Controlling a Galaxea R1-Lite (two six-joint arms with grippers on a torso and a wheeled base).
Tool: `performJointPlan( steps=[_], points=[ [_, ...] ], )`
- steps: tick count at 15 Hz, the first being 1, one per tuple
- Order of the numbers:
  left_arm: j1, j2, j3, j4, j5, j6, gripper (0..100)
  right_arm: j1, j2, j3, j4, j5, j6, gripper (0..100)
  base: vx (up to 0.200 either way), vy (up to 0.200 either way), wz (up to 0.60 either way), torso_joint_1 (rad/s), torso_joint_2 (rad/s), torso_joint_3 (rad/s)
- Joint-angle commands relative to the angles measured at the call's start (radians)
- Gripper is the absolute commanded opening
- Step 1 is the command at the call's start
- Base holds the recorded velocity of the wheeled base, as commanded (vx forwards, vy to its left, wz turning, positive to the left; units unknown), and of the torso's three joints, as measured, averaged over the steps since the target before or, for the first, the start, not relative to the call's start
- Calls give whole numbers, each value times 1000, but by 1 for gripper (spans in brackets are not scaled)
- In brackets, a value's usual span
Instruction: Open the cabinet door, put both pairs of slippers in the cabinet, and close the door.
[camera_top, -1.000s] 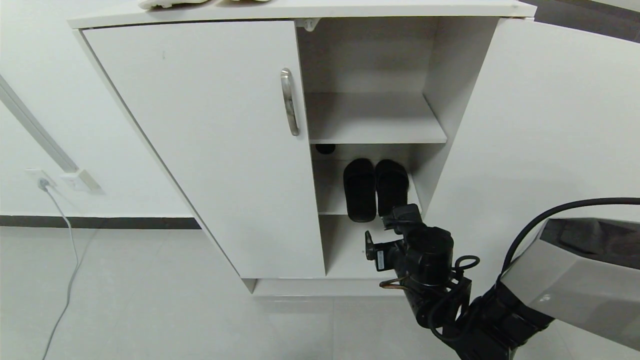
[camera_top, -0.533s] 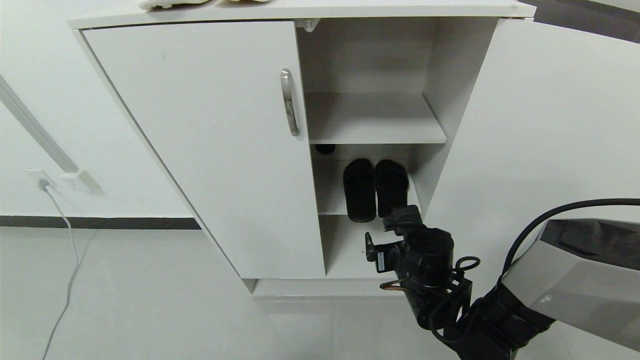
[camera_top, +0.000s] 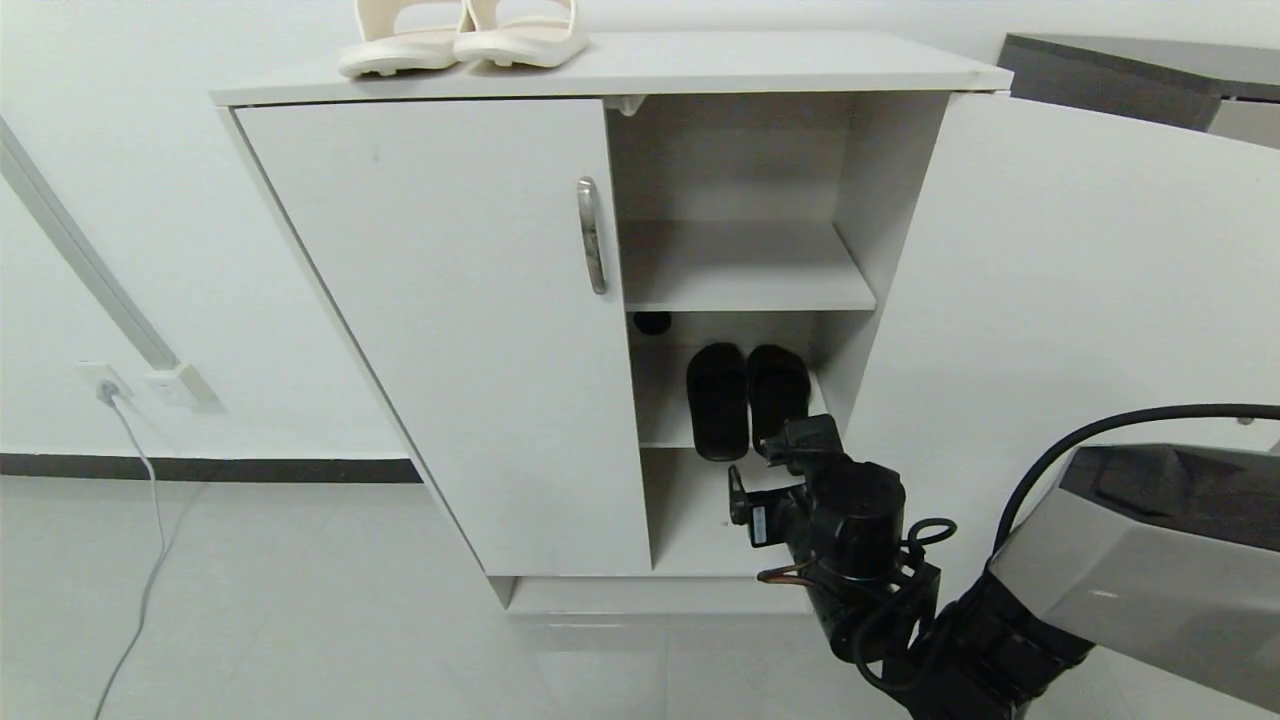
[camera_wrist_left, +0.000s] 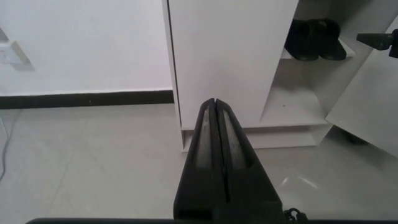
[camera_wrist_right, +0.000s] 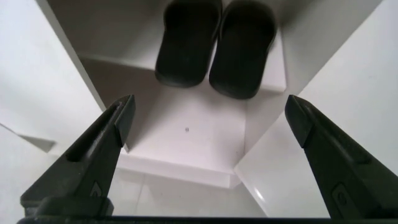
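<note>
A white cabinet (camera_top: 760, 62) stands with its right door (camera_top: 1060, 300) swung open and its left door (camera_top: 450, 330) shut. A black pair of slippers (camera_top: 748, 398) lies on the middle shelf, also seen in the wrist views (camera_wrist_left: 314, 40) (camera_wrist_right: 214, 43). A cream pair of slippers (camera_top: 465, 40) rests on the cabinet's top. My right gripper (camera_top: 770, 465) (camera_wrist_right: 208, 155) is open and holds nothing, just before the opening, below the black pair. My left gripper (camera_wrist_left: 214, 137) is shut and holds nothing, low over the floor, facing the cabinet's foot.
The upper shelf (camera_top: 740, 265) and bottom compartment (camera_top: 690, 520) are bare. The open door stands close on the right of my right arm. A wall socket with a cable (camera_top: 100, 385) is at the left. The tiled floor (camera_top: 300, 620) is free.
The whole head view has shifted, so the camera moved and the cream slippers on top now show more. The right gripper stays open before the cabinet opening.
</note>
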Motion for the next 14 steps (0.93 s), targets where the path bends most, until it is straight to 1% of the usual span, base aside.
performJointPlan(
  steps=[1,3,6,7,11,14],
  points=[
    [0,1,0,0,1,1,0,0,21,-2,-7,0,-2,100,0,0,0,2,-2,207],
    [0,1,0,0,0,12,0,0,21,0,-12,0,0,100,0,0,0,2,-2,198],
    [0,1,0,0,0,9,0,-1,26,0,-13,-2,0,100,0,0,0,2,4,185],
    [0,1,0,0,0,4,0,-1,26,0,-15,-5,0,100,0,0,0,2,7,100],
    [0,1,0,0,0,3,0,-1,26,8,-27,-6,0,100,0,0,0,2,-1,15],
    [0,1,0,0,-2,3,0,-1,29,12,-29,-6,0,100,0,200,0,2,-2,4]
  ],
)
